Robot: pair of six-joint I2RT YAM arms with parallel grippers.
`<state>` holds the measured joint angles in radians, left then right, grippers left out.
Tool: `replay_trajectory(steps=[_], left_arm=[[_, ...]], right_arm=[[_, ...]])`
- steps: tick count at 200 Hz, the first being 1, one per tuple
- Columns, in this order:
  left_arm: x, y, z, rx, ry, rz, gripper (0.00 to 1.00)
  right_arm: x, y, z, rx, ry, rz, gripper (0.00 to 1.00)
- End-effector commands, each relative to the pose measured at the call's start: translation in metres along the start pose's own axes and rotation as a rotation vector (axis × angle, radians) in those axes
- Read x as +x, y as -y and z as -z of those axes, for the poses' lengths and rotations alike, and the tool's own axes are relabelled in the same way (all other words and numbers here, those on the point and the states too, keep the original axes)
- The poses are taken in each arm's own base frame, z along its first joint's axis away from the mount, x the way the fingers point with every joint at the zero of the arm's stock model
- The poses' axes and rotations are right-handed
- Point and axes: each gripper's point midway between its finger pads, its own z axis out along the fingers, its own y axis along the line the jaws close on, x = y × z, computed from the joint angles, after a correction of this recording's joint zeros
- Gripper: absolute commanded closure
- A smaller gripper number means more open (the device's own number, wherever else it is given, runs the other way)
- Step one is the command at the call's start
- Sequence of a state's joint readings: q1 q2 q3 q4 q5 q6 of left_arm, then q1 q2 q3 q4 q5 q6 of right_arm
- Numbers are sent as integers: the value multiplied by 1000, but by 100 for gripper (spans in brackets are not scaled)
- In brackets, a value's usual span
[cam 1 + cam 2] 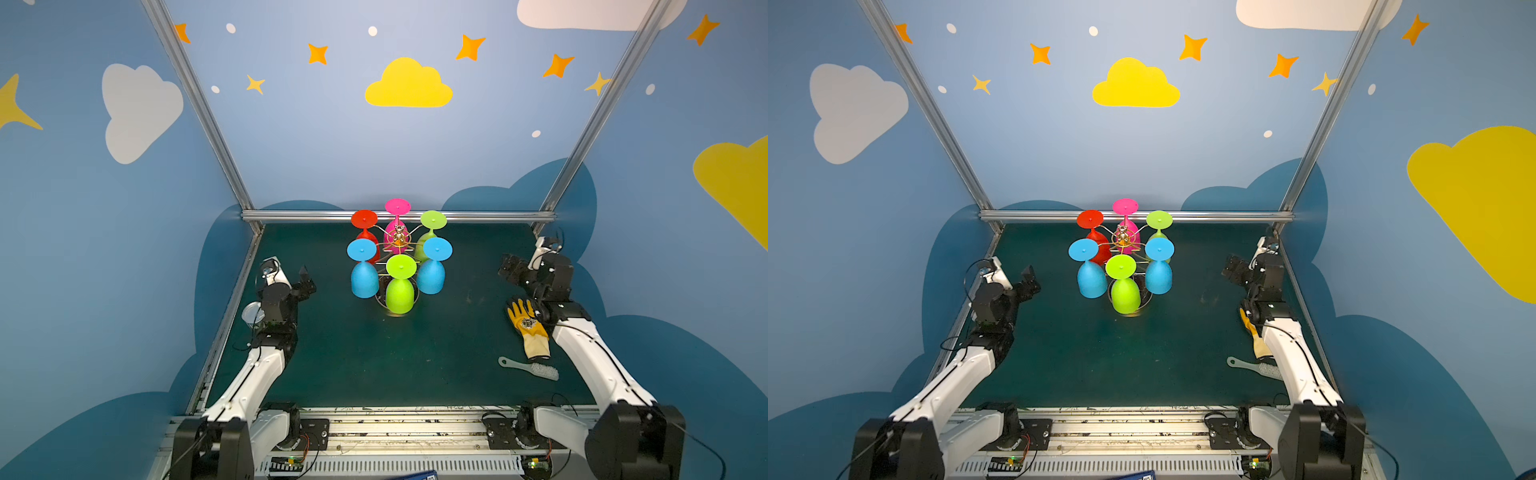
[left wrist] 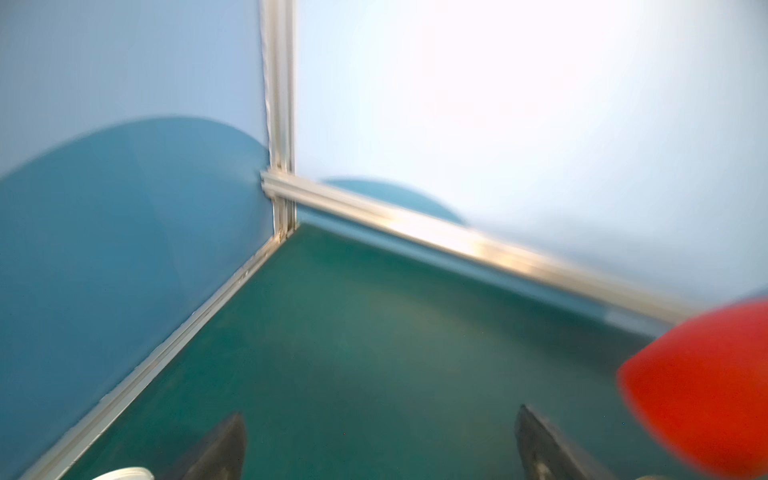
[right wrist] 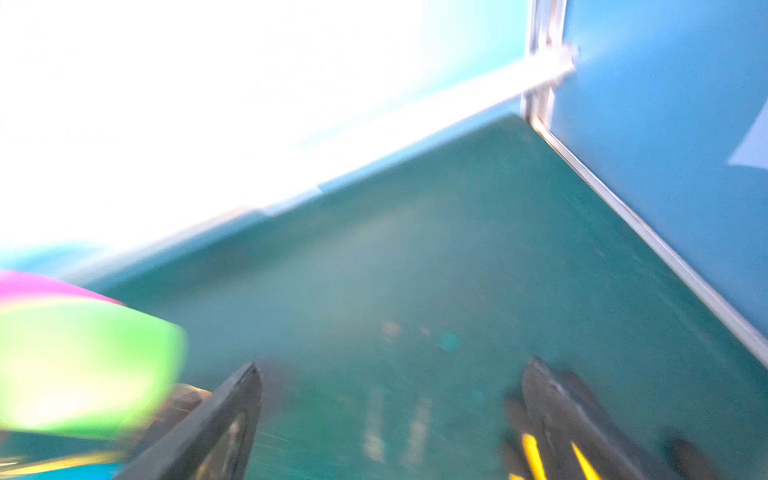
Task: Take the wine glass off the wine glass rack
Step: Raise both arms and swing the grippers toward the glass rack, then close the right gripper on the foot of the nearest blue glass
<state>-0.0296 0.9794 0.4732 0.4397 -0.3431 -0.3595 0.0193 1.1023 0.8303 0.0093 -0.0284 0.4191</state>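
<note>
My left pincer [image 1: 307, 280], jaws apart and empty, is nearer: blue wine glass [image 1: 364, 284] hangs inverted, axis vertical, rightward.

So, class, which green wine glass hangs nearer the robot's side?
The front green wine glass, nearest of all six on the rack; the rear green wine glass hangs farther back, beside the pink wine glass.

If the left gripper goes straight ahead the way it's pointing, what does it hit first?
Probably nothing nearby: the left gripper faces green mat toward the corner frame; the red wine glass lies off that line.
</note>
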Motion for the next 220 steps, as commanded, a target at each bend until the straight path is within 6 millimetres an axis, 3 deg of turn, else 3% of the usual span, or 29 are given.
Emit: replay_trajectory(steps=[1,25,57,75,106,138,220], left_arm=[[-6,-4,19,22,42,226,1],[-32,21,37,157,56,184,1],[-68,47,52,233,8,68,1],[-79,59,56,279,-2,11,1],[-66,75,56,378,-54,-70,1],[-57,78,58,411,-90,-74,1],[-61,69,66,388,-52,-49,1]], right_arm=[[20,-29,18,-206,-129,-184,3],[7,-54,38,-370,-48,-216,6],[12,-73,55,-419,-162,-192,34],[17,-97,65,-527,-252,-190,40],[21,-136,73,-679,-352,-237,40],[22,-170,73,-756,-401,-232,36],[19,-214,49,-831,-460,-285,40]])
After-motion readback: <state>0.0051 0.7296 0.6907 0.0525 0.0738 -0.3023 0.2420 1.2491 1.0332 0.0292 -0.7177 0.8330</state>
